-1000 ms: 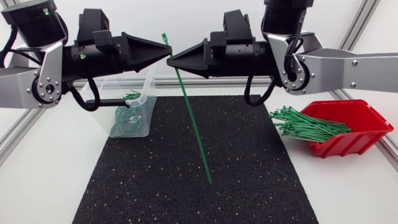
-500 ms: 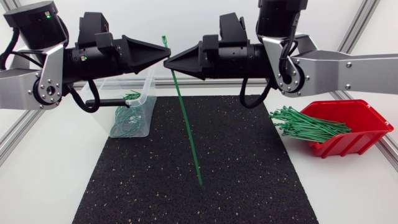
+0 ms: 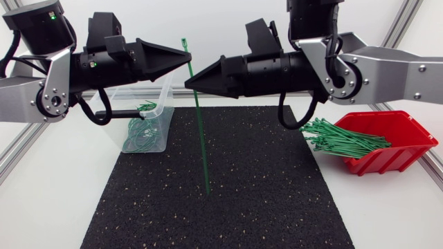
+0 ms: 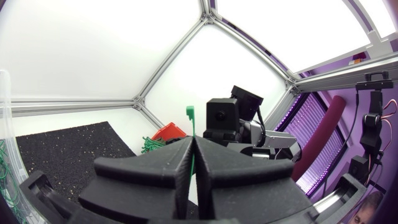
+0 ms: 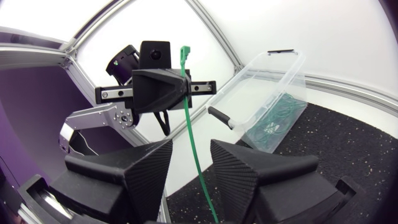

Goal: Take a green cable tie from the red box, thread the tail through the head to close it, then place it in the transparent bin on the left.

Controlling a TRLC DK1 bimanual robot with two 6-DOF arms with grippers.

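My left gripper (image 3: pixel 187 61) is raised above the far edge of the black mat (image 3: pixel 277 200). Its fingers are pressed together on a green cable tie (image 3: pixel 201 131) just below the tie's head, which stands up past the fingertips in the left wrist view. The tie hangs nearly upright, its tail end down at the mat's middle; I cannot tell whether it touches the mat. My right gripper (image 3: pixel 188 81) faces the left one, slightly lower, with its fingers spread. In the right wrist view the strap runs through the gap between them. The red box (image 3: pixel 405 155) sits at the mat's right, holding a bundle of green ties (image 3: pixel 342 136). The transparent bin (image 3: pixel 166 100) stands at the mat's left, with looped ties (image 3: pixel 140 136) inside.
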